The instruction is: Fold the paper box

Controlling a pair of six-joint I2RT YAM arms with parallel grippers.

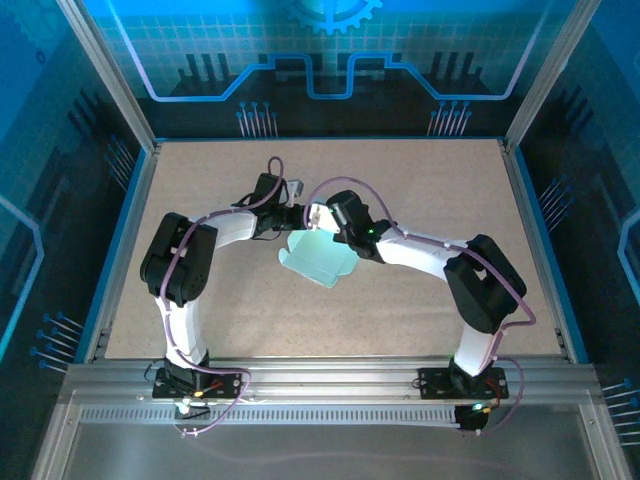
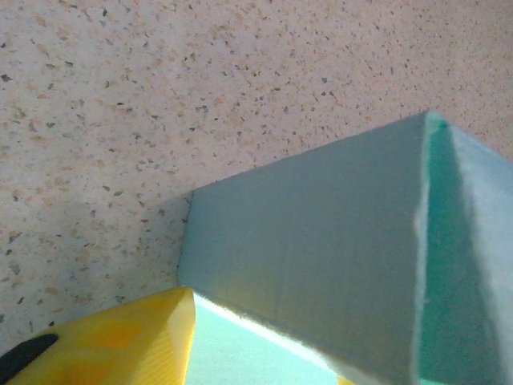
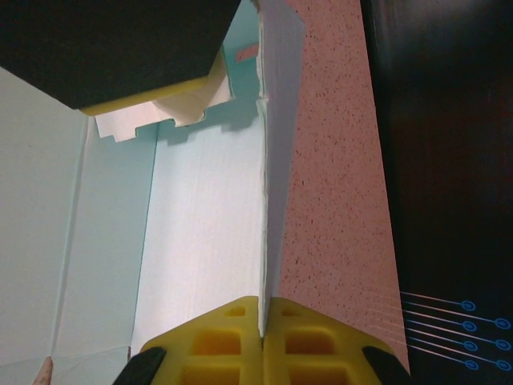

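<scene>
Paper box | right-wrist view: right tool pinches its raised edge | left tool: cannot tell

Paper box pale mint; table beige, dark-speckled; right end effector fingers yellow.
</scene>
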